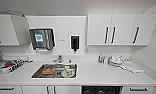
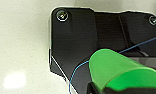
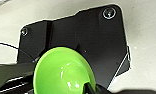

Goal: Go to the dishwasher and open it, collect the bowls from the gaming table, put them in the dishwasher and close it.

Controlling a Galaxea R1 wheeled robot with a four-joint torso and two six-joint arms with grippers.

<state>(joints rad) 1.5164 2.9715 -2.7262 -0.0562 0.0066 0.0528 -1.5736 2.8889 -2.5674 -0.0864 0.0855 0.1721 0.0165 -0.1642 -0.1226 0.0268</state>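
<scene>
Nearest the head camera, the dishwasher [image 1: 102, 90] is sitting at 6 o'clock to 5 o'clock under the white worktop [image 1: 99, 75], showing a dark cavity between white drawers [image 1: 140, 90]. White cabinet doors [image 1: 50, 90] are standing just beside it at 7 o'clock.

On the worktop, the steel sink [image 1: 54, 70] is lying near centre, holding a white dish [image 1: 67, 73] and an orange-brown item that is too blurred to identify. A tap [image 1: 58, 59] is standing at the sink's far rim. White dishes [image 1: 115, 60] are stacked at 3 o'clock, with a folded cloth [image 1: 131, 67] just beside them. Mixed objects are lying at 9 o'clock; they cannot be identified.

On the wall, a steel paper-towel holder [image 1: 42, 38] is hanging at 11 o'clock and a black soap dispenser [image 1: 74, 42] at 12 o'clock. White wall cupboards [image 1: 122, 29] are hanging at 2 o'clock.

In the left wrist view, the bright green bowl [image 2: 119, 71] is lying tilted, rim side-on, against the left pincer [image 2: 99, 87]. The bowl is sitting in contact with the pincer's dark tip, and the pincer is gripping it. A pale floor [image 2: 21, 45] is lying beneath.

In the right wrist view, the lime-green bowl [image 3: 62, 72] is facing the camera with its hollow visible. The right pincer [image 3: 90, 88] is closed over the bowl's rim, one dark finger lying inside the hollow.
</scene>
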